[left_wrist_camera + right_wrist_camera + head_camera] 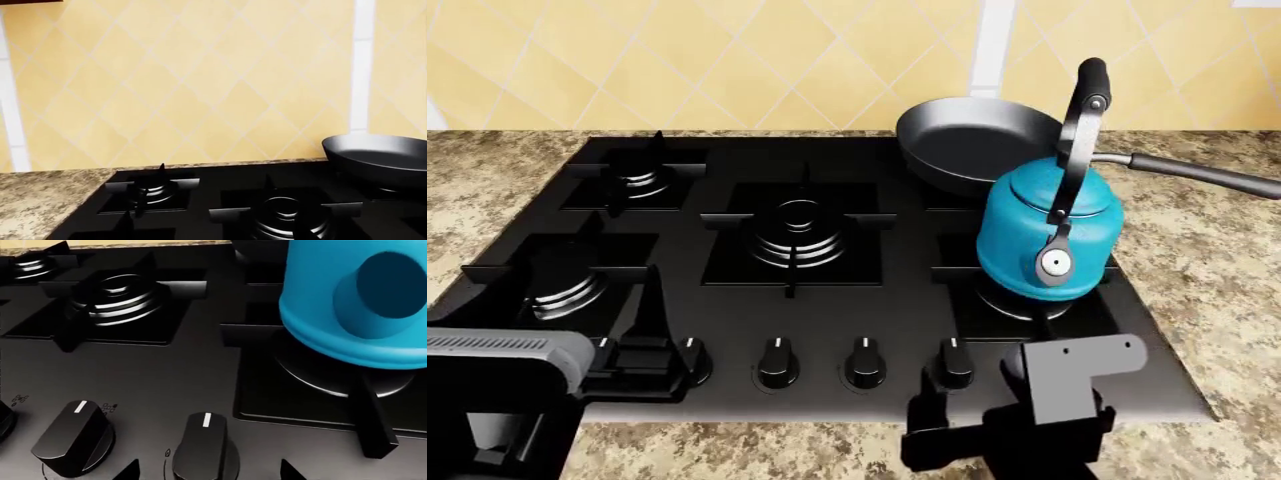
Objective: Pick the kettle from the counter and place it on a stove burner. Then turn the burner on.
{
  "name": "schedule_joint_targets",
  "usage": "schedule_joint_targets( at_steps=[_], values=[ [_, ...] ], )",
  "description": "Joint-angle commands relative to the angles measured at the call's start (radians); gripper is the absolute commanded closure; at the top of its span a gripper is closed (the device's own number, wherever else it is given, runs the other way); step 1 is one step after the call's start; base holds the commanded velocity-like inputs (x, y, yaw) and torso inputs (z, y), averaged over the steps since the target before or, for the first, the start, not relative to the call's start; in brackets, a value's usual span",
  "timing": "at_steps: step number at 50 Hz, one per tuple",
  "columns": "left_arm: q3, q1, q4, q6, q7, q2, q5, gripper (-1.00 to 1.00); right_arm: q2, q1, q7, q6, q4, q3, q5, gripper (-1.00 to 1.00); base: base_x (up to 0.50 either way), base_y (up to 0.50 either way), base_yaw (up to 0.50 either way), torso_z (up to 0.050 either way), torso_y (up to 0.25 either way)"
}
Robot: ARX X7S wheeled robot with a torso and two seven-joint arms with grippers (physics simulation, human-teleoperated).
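Observation:
The teal-blue kettle [1048,235] stands upright on the front right stove burner [1014,305], its tall handle up. The right wrist view shows the kettle [347,305] close on that burner [313,377]. My right gripper [210,472] is open, with a dark fingertip on each side of the rightmost knob [203,442]. From the head view, that gripper [948,400] sits at the cooktop's front edge, just before the knob [954,362]. My left gripper [654,362] rests near the leftmost knobs; its fingers are too dark to read. Speckled counter [1214,280] surrounds the cooktop.
A black frying pan [974,140] sits on the back right burner behind the kettle, handle pointing right. The large middle burner [798,232] and two left burners [627,180] are bare. More knobs [777,362] line the cooktop's front. A tiled wall [200,75] stands behind.

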Motion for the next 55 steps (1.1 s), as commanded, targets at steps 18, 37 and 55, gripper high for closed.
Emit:
schedule_joint_targets(
  at_steps=[18,37,55],
  values=[
    [-0.011,0.011,0.002,0.015,-0.004,-0.011,-0.001,-1.00,0.003,-0.010,0.002,0.005,-0.009,-0.009,-0.038,1.00,0.00,0.00,0.00,0.000,0.000],
    [-0.004,0.020,-0.010,0.018,0.005,0.002,0.010,-1.00,0.030,-0.007,-0.067,0.009,0.007,-0.020,-0.142,1.00,0.00,0.00,0.00,0.000,0.000],
    [-0.006,0.016,-0.015,0.019,0.010,0.008,0.005,-1.00,0.111,0.039,-0.207,0.035,0.049,-0.040,-0.329,1.00,0.00,0.00,0.00,0.001,0.000]
  ],
)
